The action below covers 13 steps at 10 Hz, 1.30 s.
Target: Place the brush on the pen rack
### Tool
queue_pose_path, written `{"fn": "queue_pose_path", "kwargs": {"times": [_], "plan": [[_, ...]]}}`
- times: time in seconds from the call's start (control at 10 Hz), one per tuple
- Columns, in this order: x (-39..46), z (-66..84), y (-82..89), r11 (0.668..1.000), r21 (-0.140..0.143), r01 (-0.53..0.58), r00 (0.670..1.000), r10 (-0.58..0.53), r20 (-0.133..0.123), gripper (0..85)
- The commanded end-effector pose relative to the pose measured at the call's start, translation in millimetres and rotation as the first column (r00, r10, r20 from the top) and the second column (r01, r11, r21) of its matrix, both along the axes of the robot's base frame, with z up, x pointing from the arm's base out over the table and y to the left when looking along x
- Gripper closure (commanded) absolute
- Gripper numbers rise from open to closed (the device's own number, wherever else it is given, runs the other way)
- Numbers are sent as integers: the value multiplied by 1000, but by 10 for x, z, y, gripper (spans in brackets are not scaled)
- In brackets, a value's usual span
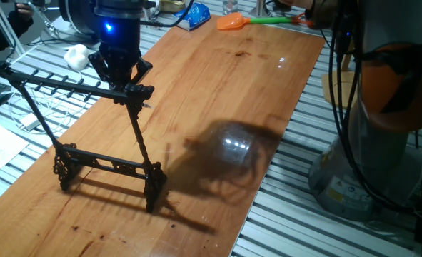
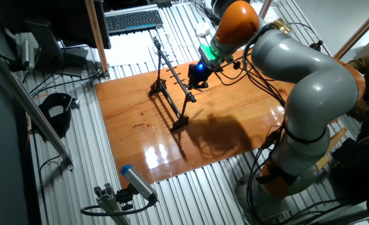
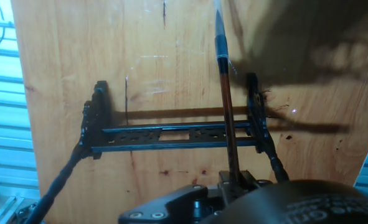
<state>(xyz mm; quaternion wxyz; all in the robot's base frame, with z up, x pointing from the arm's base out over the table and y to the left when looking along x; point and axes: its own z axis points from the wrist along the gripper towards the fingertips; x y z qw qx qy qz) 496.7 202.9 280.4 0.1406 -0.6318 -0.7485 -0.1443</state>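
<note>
The black pen rack [image 1: 107, 163] stands on the wooden table, its long pegged top bar [image 1: 53, 84] running to the left. It also shows in the other fixed view [image 2: 172, 94]. My gripper [image 1: 125, 80] hangs right over the right end of the top bar, also seen in the other fixed view [image 2: 196, 78]. In the hand view the gripper [image 3: 233, 183] is shut on the thin brush [image 3: 226, 106], whose pale pointed tip points away, above the rack's base rail [image 3: 171, 134] and close to its right leg [image 3: 255, 112]. In both fixed views the brush is mostly hidden by the hand.
An orange fly swatter with a green handle [image 1: 233, 22] and a blue bag [image 1: 196, 16] lie at the table's far end. A white object [image 1: 76, 55] and cables lie left of the table. A keyboard [image 2: 133, 20] sits behind. The arm's base [image 1: 382, 107] stands at right.
</note>
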Motion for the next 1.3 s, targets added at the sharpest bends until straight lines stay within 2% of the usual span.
{"fn": "queue_pose_path", "kwargs": {"times": [0.0, 0.2, 0.5, 0.6, 0.7, 0.8, 1.0, 1.1, 1.2], "plan": [[-7, -8, 14, 1000, -6, -7, 1000, 7, 1, 850], [-8, -7, 19, 1000, -4, -18, 1000, 18, -1, 850], [-6, -6, 24, 1000, -4, -26, 999, 26, -19, 850], [-5, -4, 25, 1000, -5, -28, 999, 28, -25, 680], [-4, -2, 26, 1000, -10, -30, 999, 29, -28, 680], [-2, 1, 28, 999, -14, -30, 999, 29, -33, 510], [0, 4, 31, 999, -26, -30, 999, 29, -38, 510], [1, 7, 30, 999, -29, -32, 999, 31, -38, 340], [4, 22, 27, 998, -33, -46, 998, 45, -32, 340]]}}
